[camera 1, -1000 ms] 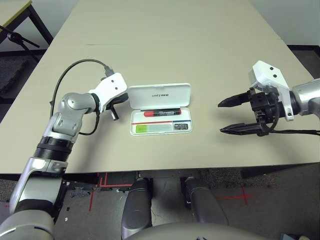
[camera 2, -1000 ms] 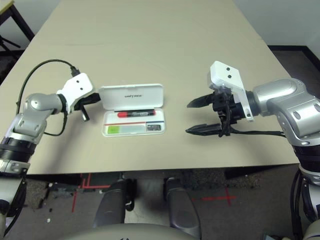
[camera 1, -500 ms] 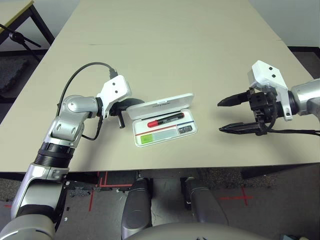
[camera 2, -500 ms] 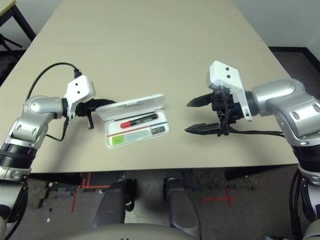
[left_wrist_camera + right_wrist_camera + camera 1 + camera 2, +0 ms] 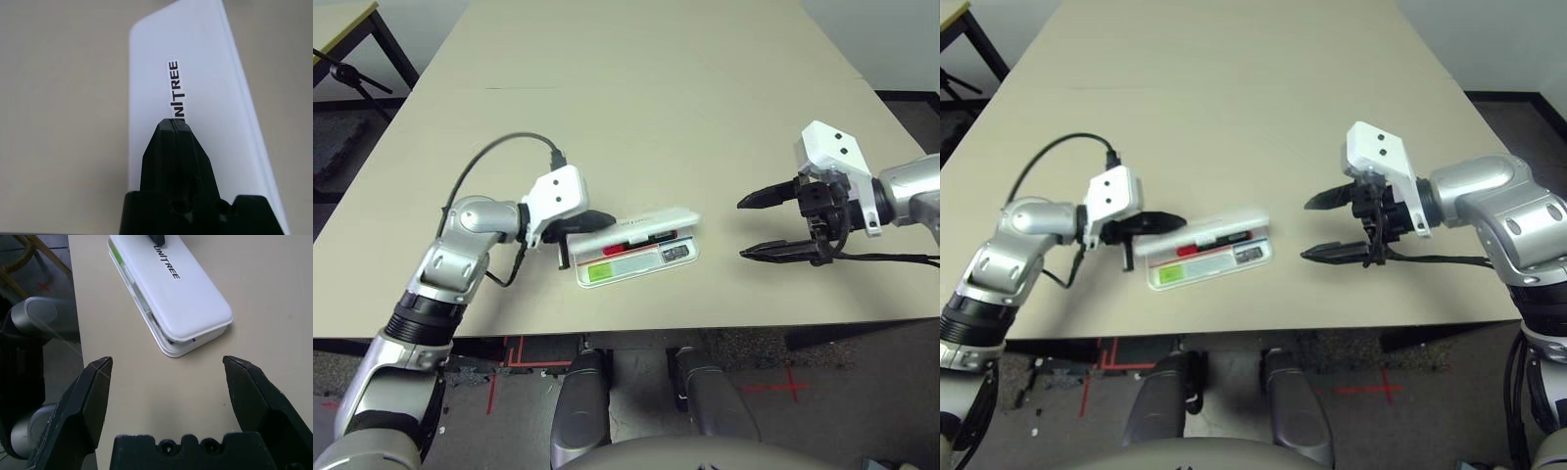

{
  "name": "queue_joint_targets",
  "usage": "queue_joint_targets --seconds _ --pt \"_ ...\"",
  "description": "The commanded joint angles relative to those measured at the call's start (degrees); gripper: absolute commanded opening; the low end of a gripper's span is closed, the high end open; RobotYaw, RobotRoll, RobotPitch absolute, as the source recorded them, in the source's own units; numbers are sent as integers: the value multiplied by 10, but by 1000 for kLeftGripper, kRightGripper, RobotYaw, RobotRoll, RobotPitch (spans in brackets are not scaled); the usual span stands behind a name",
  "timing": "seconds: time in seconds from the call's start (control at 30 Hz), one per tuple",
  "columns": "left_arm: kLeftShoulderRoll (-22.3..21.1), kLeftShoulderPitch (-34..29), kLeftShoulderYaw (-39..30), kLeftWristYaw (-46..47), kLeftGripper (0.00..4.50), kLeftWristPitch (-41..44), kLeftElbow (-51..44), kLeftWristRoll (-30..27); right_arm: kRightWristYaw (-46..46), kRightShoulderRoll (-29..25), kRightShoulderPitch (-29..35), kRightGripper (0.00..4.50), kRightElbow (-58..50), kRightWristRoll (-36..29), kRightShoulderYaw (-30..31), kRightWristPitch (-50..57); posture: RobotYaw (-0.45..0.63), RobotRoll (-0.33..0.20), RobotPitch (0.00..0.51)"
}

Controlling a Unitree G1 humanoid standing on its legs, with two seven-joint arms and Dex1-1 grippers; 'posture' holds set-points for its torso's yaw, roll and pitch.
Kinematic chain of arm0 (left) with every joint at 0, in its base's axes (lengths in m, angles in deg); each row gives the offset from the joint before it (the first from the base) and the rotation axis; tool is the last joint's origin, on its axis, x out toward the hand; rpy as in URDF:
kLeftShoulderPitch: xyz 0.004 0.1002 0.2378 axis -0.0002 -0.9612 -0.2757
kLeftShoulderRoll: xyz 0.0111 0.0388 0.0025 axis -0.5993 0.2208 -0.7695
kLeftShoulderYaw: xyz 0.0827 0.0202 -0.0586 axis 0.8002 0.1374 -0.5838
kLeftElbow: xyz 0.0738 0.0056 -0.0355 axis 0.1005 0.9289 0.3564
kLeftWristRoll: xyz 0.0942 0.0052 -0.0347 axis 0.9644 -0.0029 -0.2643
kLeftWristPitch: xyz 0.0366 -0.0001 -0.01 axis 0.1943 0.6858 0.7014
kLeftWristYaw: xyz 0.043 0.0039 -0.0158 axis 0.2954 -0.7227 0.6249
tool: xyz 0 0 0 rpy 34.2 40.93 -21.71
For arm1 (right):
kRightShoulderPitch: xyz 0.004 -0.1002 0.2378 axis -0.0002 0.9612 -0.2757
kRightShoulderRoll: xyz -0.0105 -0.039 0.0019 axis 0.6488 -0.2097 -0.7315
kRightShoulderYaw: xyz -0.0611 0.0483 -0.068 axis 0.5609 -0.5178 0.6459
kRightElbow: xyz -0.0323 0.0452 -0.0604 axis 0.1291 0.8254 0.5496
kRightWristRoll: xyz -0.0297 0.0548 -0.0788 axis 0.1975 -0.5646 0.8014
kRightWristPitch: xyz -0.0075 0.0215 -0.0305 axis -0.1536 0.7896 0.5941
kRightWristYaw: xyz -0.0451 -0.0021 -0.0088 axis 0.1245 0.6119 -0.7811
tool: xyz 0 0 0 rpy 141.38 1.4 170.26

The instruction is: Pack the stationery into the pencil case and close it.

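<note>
Currently, 1 white hard-shell pencil case [image 5: 636, 271] on the beige table [image 5: 636, 117], near the front edge, set at a slant. Lid [image 5: 200, 98] part-lowered over the tray, not shut; UNITREE print on its outer face.

Left gripper [image 5: 174, 120]: 2 black fingers clenched together, nothing between them, tips over the outer face of the lid by the lettering. Can't tell how hard they press, if at all.

Right gripper [image 5: 167, 360]: 2 fingers spread wide, empty, off to the right of the case, well apart from it.

Contents, all 3 inside the tray: red marker [image 5: 1214, 245] with black end, partly under the lid; lime-green and translucent stick [image 5: 599, 272] at the left of the front compartment; small black clip-like piece [image 5: 674, 253] at its right end.
</note>
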Motion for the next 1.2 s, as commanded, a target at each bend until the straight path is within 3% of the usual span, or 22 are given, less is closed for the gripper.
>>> queue_joint_targets --seconds 0.03,0.5,0.67,0.77,0.93,1.03,1.1,1.2 --pt "2 -13 29 -7 15 4 -16 11 1 0 -3 4500 2 4 6 -6 -63 0 149" --pt "-21 -44 67 -24 15 10 -1 28 -4 9 -1 4500 1 13 13 -8 -63 0 149" --pt "-1 -43 24 11 15 18 0 2 -38 34 -6 4500 21 24 6 -14 -66 0 157" --pt "22 -41 -31 54 598 23 8 -26 -98 79 -11 4500 56 35 -12 -21 -63 0 161" --pt "76 -31 -135 129 2516 26 35 -88 -215 161 -21 4500 134 54 -54 -45 -60 0 165" --pt "127 6 -227 223 3627 61 71 -141 -289 207 -30 4500 199 65 -91 -73 -60 0 165" --pt "141 30 -275 285 4401 54 117 -143 -363 241 -44 4500 262 77 -126 -108 -49 0 175" --pt "143 56 -320 360 4456 26 187 -129 -473 275 -70 4500 353 94 -177 -154 -49 0 175"
